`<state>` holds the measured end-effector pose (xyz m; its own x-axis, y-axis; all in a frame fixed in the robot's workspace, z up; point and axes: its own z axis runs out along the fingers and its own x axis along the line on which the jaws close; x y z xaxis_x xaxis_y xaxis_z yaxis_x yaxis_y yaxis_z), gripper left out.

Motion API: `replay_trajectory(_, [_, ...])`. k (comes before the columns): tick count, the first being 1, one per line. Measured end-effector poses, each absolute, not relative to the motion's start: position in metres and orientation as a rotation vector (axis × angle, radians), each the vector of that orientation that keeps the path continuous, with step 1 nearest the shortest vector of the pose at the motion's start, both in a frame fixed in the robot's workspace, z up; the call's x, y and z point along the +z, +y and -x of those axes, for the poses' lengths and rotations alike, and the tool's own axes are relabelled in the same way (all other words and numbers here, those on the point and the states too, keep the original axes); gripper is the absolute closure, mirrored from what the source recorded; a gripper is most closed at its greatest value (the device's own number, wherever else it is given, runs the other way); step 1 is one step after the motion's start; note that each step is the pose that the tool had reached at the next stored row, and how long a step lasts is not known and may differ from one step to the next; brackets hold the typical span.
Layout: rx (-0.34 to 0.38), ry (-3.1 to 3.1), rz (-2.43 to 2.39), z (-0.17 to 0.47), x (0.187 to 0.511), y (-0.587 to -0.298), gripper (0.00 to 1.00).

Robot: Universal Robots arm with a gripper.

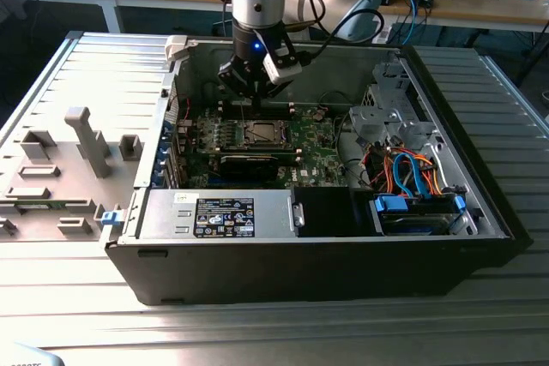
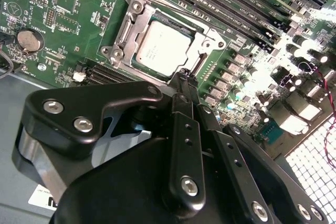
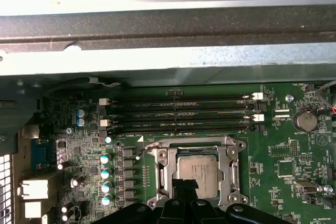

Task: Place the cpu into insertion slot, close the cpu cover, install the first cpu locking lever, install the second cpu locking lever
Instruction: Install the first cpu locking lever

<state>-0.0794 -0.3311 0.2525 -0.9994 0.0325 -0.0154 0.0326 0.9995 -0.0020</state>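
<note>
Inside the open computer case (image 1: 283, 276), in the exterior view, the gripper (image 1: 255, 94) hangs above the green board. In the second wrist view its fingers (image 2: 185, 90) are pinched together, empty, beside the cpu (image 2: 163, 48), which sits in the insertion slot (image 2: 135, 57) under the flat cpu cover (image 2: 210, 38). In the first wrist view, the tips overlap the cpu's edge.

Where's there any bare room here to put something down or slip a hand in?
Bare: the ribbed table in front of the computer case, and its strip beyond the case's wall at the exterior view's right. Crowded: the green board under the gripper, and the cable tangle by the drive bay.
</note>
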Motion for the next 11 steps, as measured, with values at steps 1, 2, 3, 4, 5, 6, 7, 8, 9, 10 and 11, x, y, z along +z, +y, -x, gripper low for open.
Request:
replay_trajectory(1, [-0.003,3.126,-0.051,0.0796,0.2525,-0.3310,0.89])
replay_trajectory(2, [-0.003,3.126,-0.051,0.0797,0.2525,-0.3310,0.89])
replay_trajectory(3, [-0.003,3.126,-0.051,0.0798,0.2525,-0.3310,0.89])
replay_trajectory(4, [-0.003,3.126,-0.051,0.0800,0.2525,-0.3309,0.89])
replay_trajectory(5, [-0.003,3.126,-0.051,0.0801,0.2525,-0.3308,0.89])
replay_trajectory(6, [-0.003,3.126,-0.051,0.0802,0.2525,-0.3308,0.89])
replay_trajectory(7, [-0.003,3.126,-0.051,0.0804,0.2525,-0.3307,0.89])
replay_trajectory(8, [-0.003,3.126,-0.051,0.0805,0.2525,-0.3307,0.89])
replay_trajectory(9, [-0.003,3.126,-0.051,0.0831,0.2525,-0.3301,0.89])
replay_trajectory(10, [-0.003,3.126,-0.051,0.0838,0.2525,-0.3295,0.89])
replay_trajectory(11, [-0.003,3.126,-0.051,0.0838,0.2525,-0.3295,0.89])
